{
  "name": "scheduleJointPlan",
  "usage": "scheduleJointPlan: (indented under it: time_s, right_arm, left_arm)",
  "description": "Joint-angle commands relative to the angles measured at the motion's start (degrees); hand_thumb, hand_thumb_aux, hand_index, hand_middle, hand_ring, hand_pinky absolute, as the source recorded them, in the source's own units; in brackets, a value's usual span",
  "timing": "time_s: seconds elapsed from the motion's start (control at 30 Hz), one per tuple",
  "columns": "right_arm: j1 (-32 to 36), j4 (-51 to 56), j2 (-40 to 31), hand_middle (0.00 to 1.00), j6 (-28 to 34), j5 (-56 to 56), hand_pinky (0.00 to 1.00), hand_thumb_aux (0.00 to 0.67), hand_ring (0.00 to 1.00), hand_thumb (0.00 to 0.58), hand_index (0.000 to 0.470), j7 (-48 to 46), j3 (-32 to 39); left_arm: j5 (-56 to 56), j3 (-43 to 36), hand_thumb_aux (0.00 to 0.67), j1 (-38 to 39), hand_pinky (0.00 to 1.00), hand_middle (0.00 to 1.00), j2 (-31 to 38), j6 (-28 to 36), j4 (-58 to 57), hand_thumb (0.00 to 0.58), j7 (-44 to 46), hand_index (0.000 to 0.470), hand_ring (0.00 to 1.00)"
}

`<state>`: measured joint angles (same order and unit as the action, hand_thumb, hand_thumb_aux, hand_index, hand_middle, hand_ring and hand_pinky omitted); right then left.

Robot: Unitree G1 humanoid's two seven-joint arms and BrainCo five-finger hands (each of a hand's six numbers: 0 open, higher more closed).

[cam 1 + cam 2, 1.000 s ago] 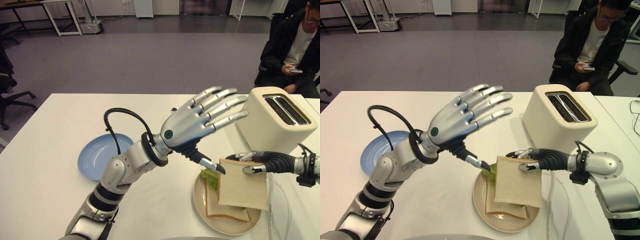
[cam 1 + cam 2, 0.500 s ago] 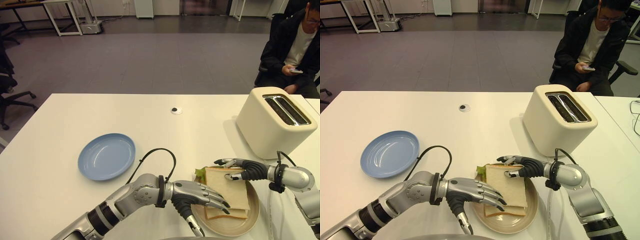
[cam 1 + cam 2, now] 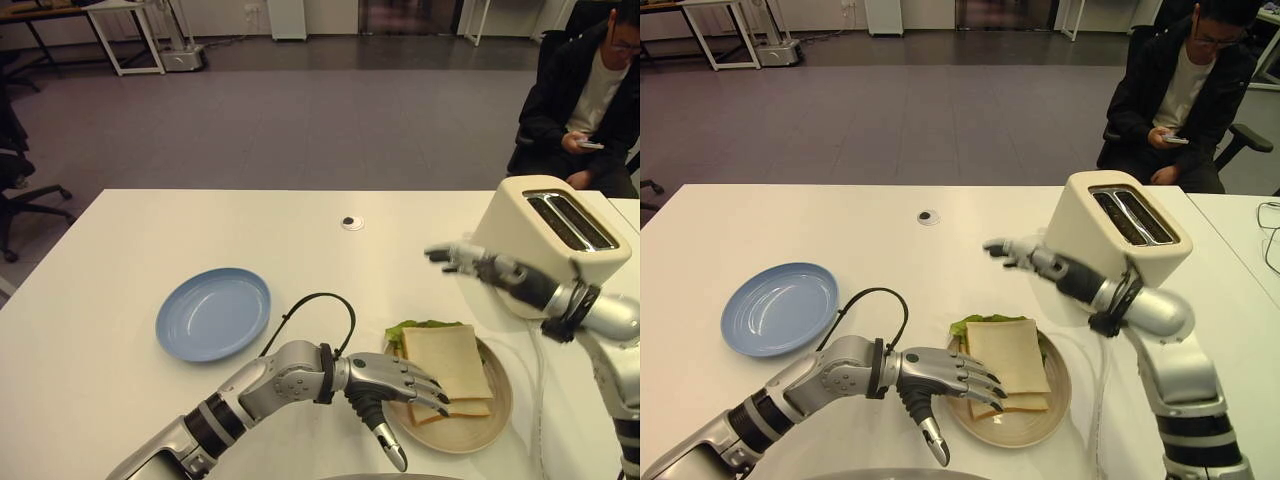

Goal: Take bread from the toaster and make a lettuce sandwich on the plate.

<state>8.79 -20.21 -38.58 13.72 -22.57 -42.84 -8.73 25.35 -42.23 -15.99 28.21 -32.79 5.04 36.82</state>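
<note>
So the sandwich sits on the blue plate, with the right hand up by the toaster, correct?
Not quite: the sandwich sits on the beige plate, not the blue plate, as the left eye view shows. The right hand is indeed up by the toaster.

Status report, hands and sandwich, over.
Both hands empty: left hand open at plate rim, right hand open by toaster. Sandwich stacked on plate, lettuce showing. Nothing in the way.
</note>
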Motion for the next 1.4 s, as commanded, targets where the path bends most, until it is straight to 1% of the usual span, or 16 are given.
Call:
scheduleJointPlan:
  time_s: [0.03,0.17,0.3,0.37,0.47,0.5,0.53,0.57,0.6,0.73,0.83,0.97,1.07,1.17,1.27,1.4]
  right_arm:
    - [2.83,-1.94,1.16,0.00,5.76,-5.82,0.00,0.000,0.00,0.000,0.000,3.40,-4.06]
    - [3.81,-1.66,1.30,0.00,6.97,-6.84,0.00,0.000,0.00,0.000,0.000,5.21,-5.60]
    - [1.46,0.58,0.57,0.00,4.45,-5.88,0.00,0.000,0.00,0.000,0.000,2.51,-5.93]
    - [-0.15,2.08,0.83,0.00,4.04,-6.77,0.00,0.000,0.00,0.000,0.000,0.84,-6.30]
    - [-4.62,1.78,0.26,0.00,3.37,-10.67,0.00,0.000,0.00,0.000,0.000,-5.39,-7.60]
    - [-6.54,1.22,-0.23,0.00,3.09,-12.00,0.00,0.318,0.00,0.420,0.223,-8.11,-8.10]
    - [-8.58,0.45,-0.95,0.52,3.48,-13.83,0.52,0.481,0.52,0.534,0.337,-10.88,-8.92]
    - [-11.23,-0.79,-2.41,1.00,5.46,-17.37,1.00,0.670,1.00,0.580,0.470,-14.90,-10.23]
    - [-14.77,-1.85,-4.86,1.00,7.33,-20.55,1.00,0.670,1.00,0.580,0.470,-20.70,-11.37]
    - [-27.81,-3.86,-12.62,1.00,8.26,-20.49,1.00,0.670,1.00,0.580,0.470,-37.10,-10.53]
    - [-35.36,-5.25,-16.62,1.00,2.88,-10.60,1.00,0.670,1.00,0.580,0.470,-41.79,-4.29]
    - [-39.84,-4.30,-20.17,1.00,-5.79,1.83,1.00,0.670,1.00,0.580,0.470,-42.34,5.24]
    - [-35.64,0.57,-18.61,1.00,-13.34,14.85,1.00,0.670,1.00,0.580,0.470,-35.44,13.62]
    - [-32.18,3.74,-16.97,1.00,-17.93,22.45,1.00,0.670,1.00,0.580,0.470,-30.57,17.42]
    - [-28.31,5.31,-14.20,1.00,-20.80,27.69,1.00,0.670,1.00,0.580,0.470,-24.74,19.91]
    - [-17.31,10.65,-4.83,1.00,-22.50,37.06,1.00,0.670,1.00,0.580,0.470,-8.50,21.15]
  left_arm:
    - [2.62,-1.74,0.000,2.55,0.00,0.00,3.30,2.91,-2.84,0.000,5.39,0.000,0.00]
    - [1.36,0.23,0.000,1.63,0.00,0.00,3.25,2.81,-0.98,0.000,4.85,0.000,0.00]
    - [-10.26,6.71,0.000,0.14,0.00,0.00,-1.85,4.13,7.29,0.000,1.27,0.000,0.00]
    - [-19.81,10.39,0.000,0.17,0.00,0.00,-5.63,7.19,12.94,0.000,-1.01,0.000,0.00]
    - [-41.94,15.90,0.000,1.95,0.00,0.00,-7.52,18.88,21.44,0.000,-2.12,0.000,0.00]
    - [-47.78,17.04,0.000,2.98,0.00,0.00,-6.22,22.59,22.94,0.000,-0.88,0.000,0.00]
    - [-52.54,17.31,0.000,4.59,0.00,0.00,-3.40,26.56,24.32,0.000,1.59,0.000,0.00]
    - [-55.69,16.92,0.357,6.58,0.41,0.41,0.01,29.78,25.71,0.454,4.71,0.251,0.41]
    - [-57.78,16.13,0.670,8.84,1.00,1.00,4.33,32.75,27.11,0.580,9.12,0.470,1.00]
    - [-53.19,12.56,0.670,13.30,1.00,1.00,15.30,38.21,25.88,0.580,20.78,0.470,1.00]
    - [-41.47,8.97,0.670,12.92,1.00,1.00,16.45,34.78,21.47,0.580,23.03,0.470,1.00]
    - [-31.63,6.65,0.670,12.88,1.00,1.00,14.87,31.48,18.91,0.580,22.69,0.470,1.00]
    - [-22.89,5.38,0.670,11.65,1.00,1.00,10.83,29.21,14.02,0.580,17.59,0.470,1.00]
    - [-18.28,4.62,0.670,10.93,1.00,1.00,7.86,28.59,10.51,0.580,15.33,0.470,1.00]
    - [-14.86,3.39,0.670,9.84,1.00,1.00,4.07,28.31,6.78,0.580,13.20,0.470,1.00]
    - [-9.76,3.21,0.670,6.03,1.00,1.00,-3.11,29.08,-0.26,0.580,7.19,0.470,1.00]
